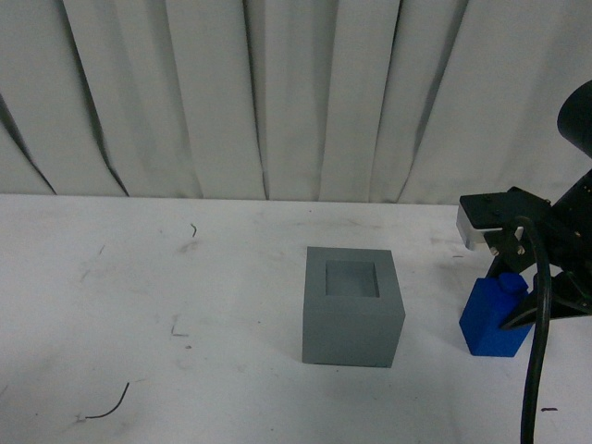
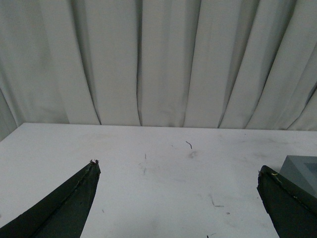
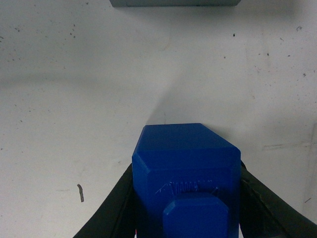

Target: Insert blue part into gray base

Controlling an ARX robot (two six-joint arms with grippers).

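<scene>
The gray base (image 1: 352, 306) is a cube with a square recess in its top, standing on the white table near the middle. The blue part (image 1: 495, 315) sits to its right, at table level and tilted, with its knob facing up. My right gripper (image 1: 511, 301) is shut on it. In the right wrist view the blue part (image 3: 185, 178) fills the space between the black fingers (image 3: 111, 208), and a strip of the base (image 3: 174, 2) shows ahead. My left gripper (image 2: 177, 171) is open and empty over bare table; a corner of the base (image 2: 302, 171) shows beside one finger.
The white table (image 1: 185, 277) carries small dark scuffs and a thin wire scrap (image 1: 106, 405) at front left. Pleated white curtains (image 1: 277, 92) close off the back edge. A black cable (image 1: 535, 370) hangs from my right arm.
</scene>
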